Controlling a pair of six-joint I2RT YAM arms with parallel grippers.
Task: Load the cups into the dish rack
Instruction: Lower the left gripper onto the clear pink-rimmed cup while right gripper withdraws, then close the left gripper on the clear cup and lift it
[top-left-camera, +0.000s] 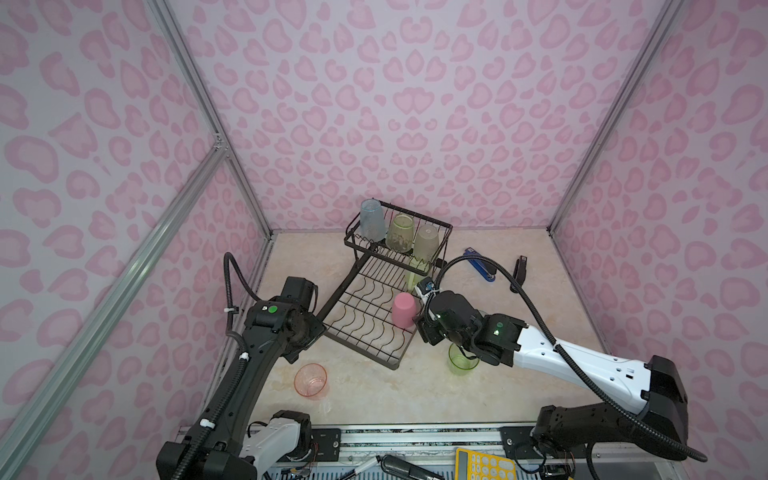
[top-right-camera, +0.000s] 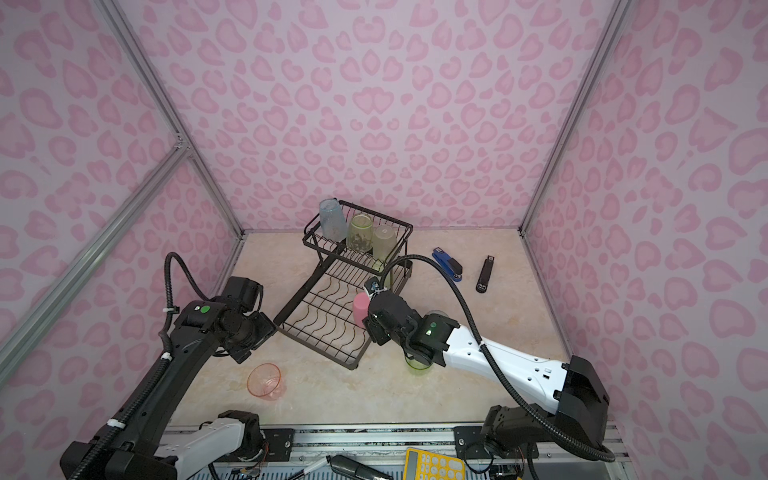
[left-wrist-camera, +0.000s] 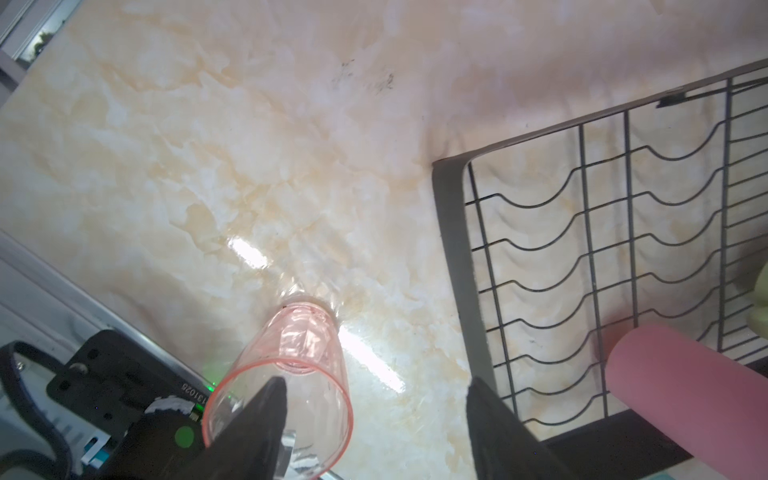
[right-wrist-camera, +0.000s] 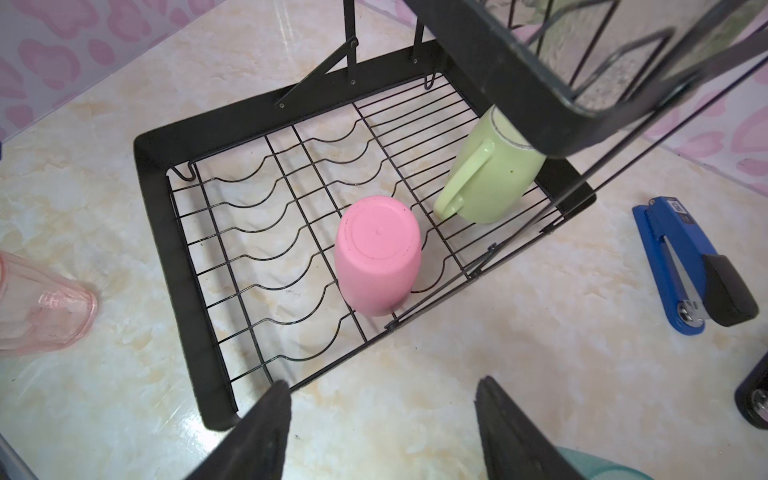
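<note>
2 tiers to the black wire dish rack (right-wrist-camera: 153, 195), set askew on the marble-look tabletop (top-left-camera: 395, 399): a raised basket (right-wrist-camera: 498, 70) at the far end, a flat wavy-wire tray (left-wrist-camera: 449, 216) below.

Both arms empty-handed. Left gripper (left-wrist-camera: 376, 384) spread apart with nothing between the jaws, poised close above the loose pink tumbler noted below. Right gripper (right-wrist-camera: 383, 382) likewise parted and holding nothing, hanging off the tray's right edge.

On the tray: a pale-green handled mug (right-wrist-camera: 494, 178) tucked under the basket, and near it a solid pink plastic cup (right-wrist-camera: 376, 253), mouth down. Most of the tray bare.

In the basket, 3 translucent plastic ones upturned in a row: blue tumbler (top-left-camera: 372, 220), olive-green tumbler (top-left-camera: 400, 232), beige tumbler (top-left-camera: 426, 243).

Loose on the tabletop, mouth up: a translucent pink tumbler (top-left-camera: 311, 380) off the rack's near corner, and a translucent bright-green tumbler (top-left-camera: 460, 361) under the right wrist.

So 5 racked, at least 2 left to load; past halfway, by this count.
</note>
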